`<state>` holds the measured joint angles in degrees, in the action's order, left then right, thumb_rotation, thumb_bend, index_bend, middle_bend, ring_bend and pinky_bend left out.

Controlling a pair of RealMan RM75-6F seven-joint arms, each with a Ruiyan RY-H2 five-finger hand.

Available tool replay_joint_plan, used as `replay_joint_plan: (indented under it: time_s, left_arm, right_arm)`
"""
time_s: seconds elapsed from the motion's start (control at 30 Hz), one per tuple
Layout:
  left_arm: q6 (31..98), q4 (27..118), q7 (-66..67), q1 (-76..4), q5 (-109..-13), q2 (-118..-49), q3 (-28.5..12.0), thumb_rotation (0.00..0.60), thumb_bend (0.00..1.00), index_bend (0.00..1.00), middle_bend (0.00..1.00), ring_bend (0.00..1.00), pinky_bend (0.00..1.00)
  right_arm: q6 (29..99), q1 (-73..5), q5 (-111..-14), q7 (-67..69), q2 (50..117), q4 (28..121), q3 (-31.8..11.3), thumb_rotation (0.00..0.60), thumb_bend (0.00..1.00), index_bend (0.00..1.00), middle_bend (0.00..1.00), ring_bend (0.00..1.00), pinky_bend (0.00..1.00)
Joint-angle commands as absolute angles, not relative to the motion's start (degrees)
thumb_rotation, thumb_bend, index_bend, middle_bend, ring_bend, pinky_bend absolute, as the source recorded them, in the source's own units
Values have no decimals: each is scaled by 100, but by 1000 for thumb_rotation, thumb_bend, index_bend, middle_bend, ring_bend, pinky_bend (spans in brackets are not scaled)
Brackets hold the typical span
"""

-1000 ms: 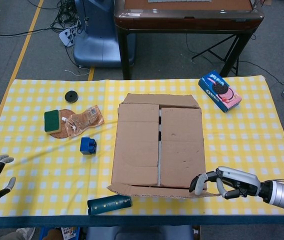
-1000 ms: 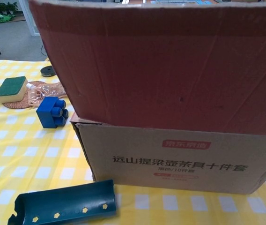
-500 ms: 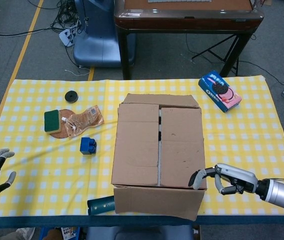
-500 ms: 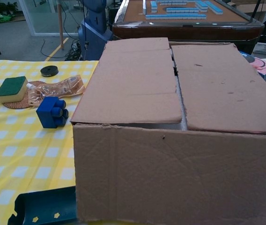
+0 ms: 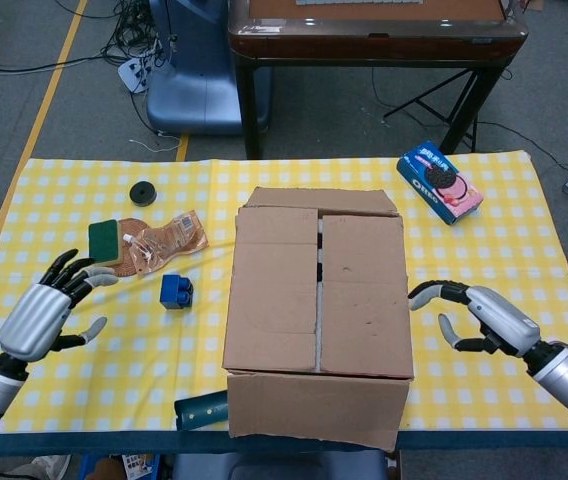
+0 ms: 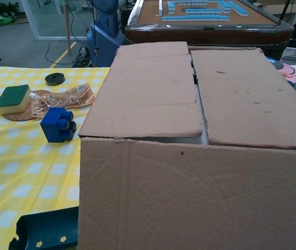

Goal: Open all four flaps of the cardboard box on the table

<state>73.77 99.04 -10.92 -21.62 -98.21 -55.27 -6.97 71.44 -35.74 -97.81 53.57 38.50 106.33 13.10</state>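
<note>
Yellow checked tablecloth (image 5: 484,260) covered table; cardboard box (image 5: 316,290) sat at centre, near flap (image 5: 316,408) folded down over front wall, two long flaps (image 6: 248,96) lying flat, not yet raised. We noted right hand (image 5: 476,317) just beside box's right side, fingers loosely curled, holding nothing; left hand (image 5: 46,308) well apart, fingers spread, empty. Risks we judged: box sliding under one-sided lift; near flap knocking dark green tray (image 5: 200,410) off table edge; blue block (image 5: 175,291) in left hand's approach path.
</note>
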Motion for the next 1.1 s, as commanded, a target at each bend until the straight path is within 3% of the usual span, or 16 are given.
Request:
replay_joint_plan:
  time_s: [0.03, 0.17, 0.27, 0.5, 0.63, 0.8, 1.1]
  left_arm:
    - [6911, 9862, -1624, -2869, -10454, -5526, -748, 600, 416, 300, 245, 123, 0]
    - [6501, 9900, -1886, -3451, -10707, -5672, -793, 597, 464, 301, 243, 118, 0]
    - [6221, 9918, -1972, -3867, -10781, -5848, -868, 560, 482, 310, 240, 117, 0]
    - [5657, 9899, -2094, -4703, -10779, -6294, -1000, 500, 547, 324, 239, 114, 0]
    - [5372, 9919, -2030, -5092, -10714, -6509, -1055, 374, 565, 337, 239, 113, 0]
    - [4877, 10026, -1855, -5543, -10470, -6730, -1109, 327, 571, 340, 239, 104, 0]
    - [3622, 10316, -724, -6158, -9215, -6957, -1385, 163, 572, 337, 239, 77, 0]
  right_arm:
    - [7548, -2867, -8747, 3841, 4030, 11187, 764, 600, 624, 321, 240, 211, 213]
    - [7977, -2564, -8423, 3151, 4212, 11256, 497, 600, 625, 321, 235, 210, 213]
    - [8172, -2389, -8266, 2826, 4327, 11283, 339, 600, 625, 321, 235, 210, 213]
    - [8088, -2192, -8119, 2681, 4311, 11349, 144, 600, 629, 321, 235, 210, 213]
    - [7940, -2133, -8088, 2705, 4280, 11336, 67, 600, 649, 321, 235, 210, 213]
    - [7760, -2071, -8074, 2764, 4263, 11301, -27, 600, 667, 321, 235, 210, 213]
    - [7575, -1947, -8137, 2871, 4227, 11256, -146, 600, 679, 321, 236, 210, 213]
